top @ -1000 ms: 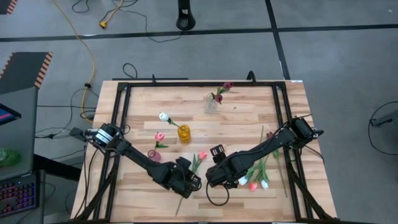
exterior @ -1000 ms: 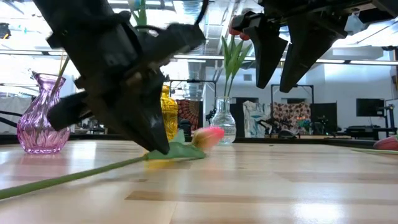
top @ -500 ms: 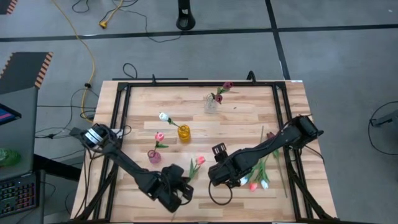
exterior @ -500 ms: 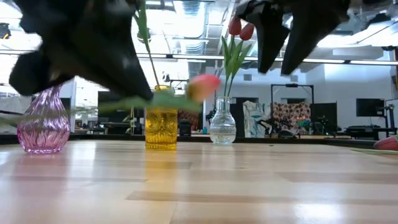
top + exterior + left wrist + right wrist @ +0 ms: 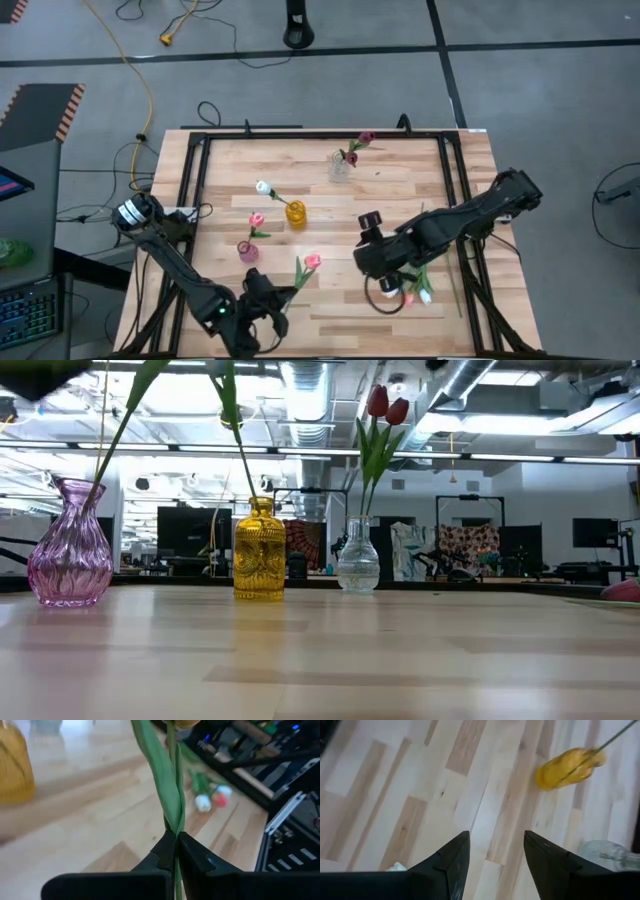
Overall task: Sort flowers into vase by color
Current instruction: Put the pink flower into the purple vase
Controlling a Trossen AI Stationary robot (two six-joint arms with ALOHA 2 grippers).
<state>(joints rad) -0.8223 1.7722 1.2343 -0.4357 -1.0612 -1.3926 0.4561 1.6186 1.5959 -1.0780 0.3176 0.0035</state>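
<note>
Pale wooden planks make up the desk (image 5: 380, 200) in the high view, framed by black rails. The left gripper (image 5: 272, 297) sits near the front edge, clamped on the green stem of a pink tulip (image 5: 311, 261) whose head points toward the middle of the desk. The right gripper (image 5: 372, 222) is over the centre-right of the desk, holding nothing. Just beside the right arm, toward the front, lies a loose bunch of tulips (image 5: 410, 292) with pink and white heads. A purple vase (image 5: 247, 251) holds a pink flower, a yellow vase (image 5: 296, 213) holds a white one, and a clear vase (image 5: 341, 168) near the far edge holds dark red ones.

Across the low view the three vases stand in a row: purple vase (image 5: 69, 548), yellow vase (image 5: 259, 552), clear vase (image 5: 358, 560) with two red tulips (image 5: 386, 404) above it. A green stem slants across the upper left corner; neither gripper shows clearly.

From the left wrist view, the left gripper (image 5: 176, 851) has its fingers pressed together on the stem and leaf of the pink tulip (image 5: 170, 780), which rises away from it. The loose tulips (image 5: 210, 800) lie on the desk beyond.

From the right wrist view, the right gripper (image 5: 496, 852) has its fingers spread apart and empty above the bare wood, with the yellow vase (image 5: 570, 766) farther off.
</note>
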